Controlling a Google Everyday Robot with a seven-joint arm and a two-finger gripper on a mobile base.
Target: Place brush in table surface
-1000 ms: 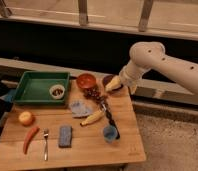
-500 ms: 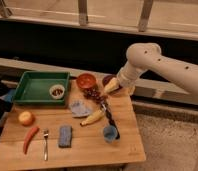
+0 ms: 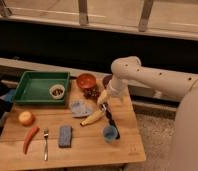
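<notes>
**Desk** [image 3: 132,150]: large light-brown wooden plank top. Positions are given from the yellow banana [image 3: 91,118], nearest items first.

1. Silver fork [image 3: 45,142]: nearer and left of the banana.
2. Blue rectangular sponge [image 3: 65,136]: nearer, just left.
3. Long red pepper-like piece [image 3: 29,138]: nearer, far left.
4. Small blue cup [image 3: 109,133]: nearer, just right. Contents cannot be told.
5. Long slender dark brush [image 3: 111,119]: just right of the banana, slanting from below the claw past the cup. It is on the desk.
6. Round orange-yellow fruit [image 3: 26,118]: level with the banana, far left.
7. Crumpled grey-blue cloth [image 3: 80,107]: just beyond.
8. Claw [image 3: 103,99]: pale, just beyond and right, above the brush's upper end. Whether it is clamped on the brush cannot be told.
9. Dark clustered item [image 3: 93,92]: beyond.
10. Green rectangular tray [image 3: 34,89]: beyond and left. It holds one small pale bowl [image 3: 56,91] with a dark inside.
11. Red-brown round bowl [image 3: 86,80]: farther beyond. It looks empty.

**Change:** over the last second the claw has dropped and drifted towards the banana, while the brush's lower end has barely shifted. Judged: the claw is going down to the brush; whether it has closed on it yet cannot be told.
</notes>
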